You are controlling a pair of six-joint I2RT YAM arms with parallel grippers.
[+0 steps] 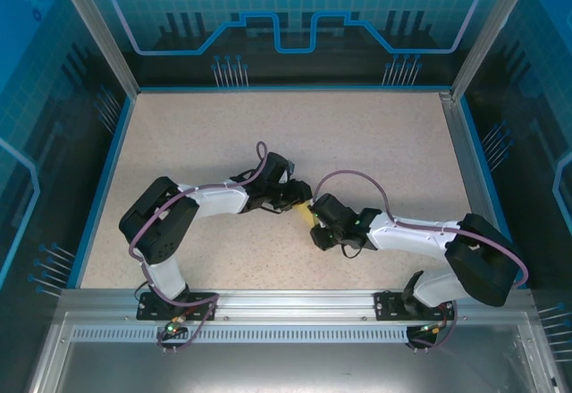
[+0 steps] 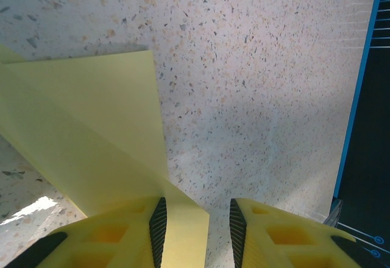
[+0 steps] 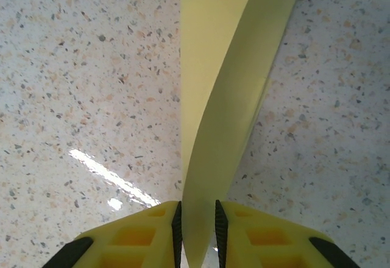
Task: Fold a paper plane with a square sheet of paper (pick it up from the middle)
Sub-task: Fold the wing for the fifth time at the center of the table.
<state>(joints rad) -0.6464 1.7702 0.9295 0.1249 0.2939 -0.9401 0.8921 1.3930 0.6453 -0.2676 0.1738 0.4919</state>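
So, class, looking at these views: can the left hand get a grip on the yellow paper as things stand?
Probably yes. The paper reaches in between the left hand's part-open fingers, nothing blocks it there, and the right hand is part open around it.

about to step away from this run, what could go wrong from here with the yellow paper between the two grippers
The left gripper is part open, the thin pale-yellow folded paper sheet lying against one pad, so it may slip out. The right gripper is part open around a narrow, curving stretch of the paper; a pull could twist or tear it. In the top view the two grippers sit close together and might bump.
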